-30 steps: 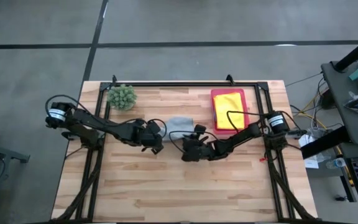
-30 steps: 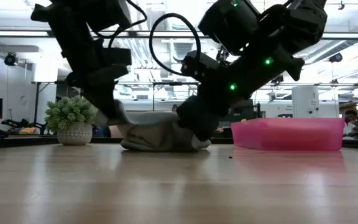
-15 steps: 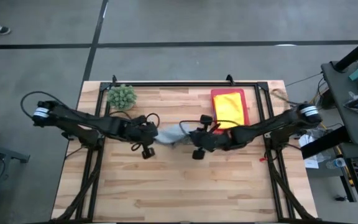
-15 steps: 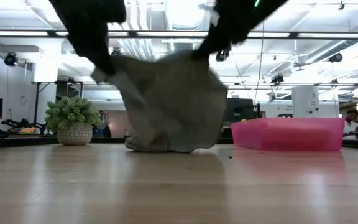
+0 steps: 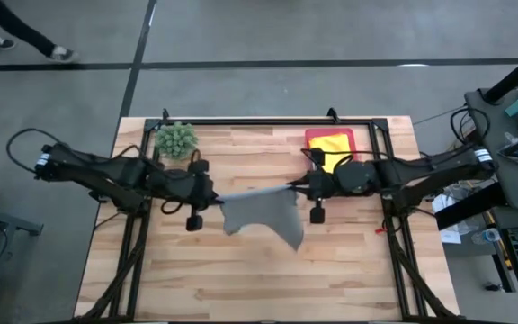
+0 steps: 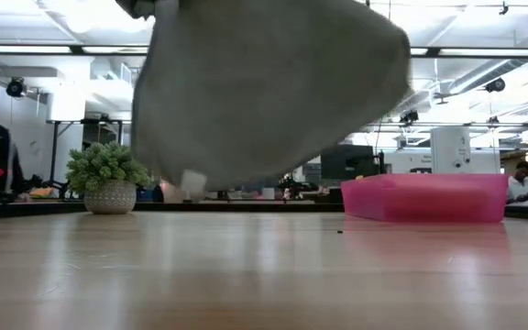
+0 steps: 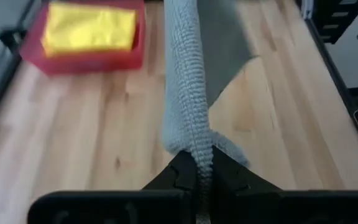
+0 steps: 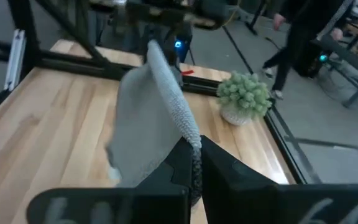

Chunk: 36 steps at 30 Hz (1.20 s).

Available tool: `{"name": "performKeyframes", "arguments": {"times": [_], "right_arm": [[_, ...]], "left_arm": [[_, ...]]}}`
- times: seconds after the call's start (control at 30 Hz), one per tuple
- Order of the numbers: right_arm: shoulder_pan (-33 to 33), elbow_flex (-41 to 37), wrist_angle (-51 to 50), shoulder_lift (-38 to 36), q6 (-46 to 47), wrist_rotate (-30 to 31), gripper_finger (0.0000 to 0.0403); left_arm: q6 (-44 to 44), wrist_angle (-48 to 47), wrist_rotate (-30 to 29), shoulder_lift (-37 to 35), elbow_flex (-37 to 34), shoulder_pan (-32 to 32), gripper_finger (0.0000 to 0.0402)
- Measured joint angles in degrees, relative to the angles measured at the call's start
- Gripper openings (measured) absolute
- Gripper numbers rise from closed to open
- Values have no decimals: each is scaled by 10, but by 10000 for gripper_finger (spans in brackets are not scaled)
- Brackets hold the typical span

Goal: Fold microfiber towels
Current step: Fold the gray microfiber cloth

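Left gripper [image 5: 212, 194] and right gripper [image 5: 292, 187], each clamped on a top corner of the grey towel [image 5: 261, 216], hold it taut above mid-table, lower edge hanging free of the bare wood, pink tray [image 5: 311, 138] and plant [image 5: 176, 139] well apart behind.

A grey concrete floor [image 5: 331, 36] surrounds the table, under ceiling strip lights [image 6: 484, 50] beyond.
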Motion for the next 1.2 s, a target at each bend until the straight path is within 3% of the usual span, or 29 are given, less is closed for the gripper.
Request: {"name": "performKeyframes", "arguments": {"times": [0.23,0.53,0.7,0.87,0.97,1.2], "right_arm": [[-28,39,-22,36,-94,26,9],[-83,69,-15,84,-182,32,9],[-83,62,-67,87,-133,-1,9],[-79,19,-77,87,-36,-167,9],[-60,-25,-51,87,8,-227,9],[5,-110,7,87,106,-235,9]], "left_arm": [[138,-37,-8,-6,37,17,0],[200,-125,-151,-6,34,58,0],[133,-120,-82,7,21,45,0],[61,-115,0,55,-10,16,0],[39,-93,33,97,-28,-12,0],[-22,23,96,215,-31,-65,0]]}}
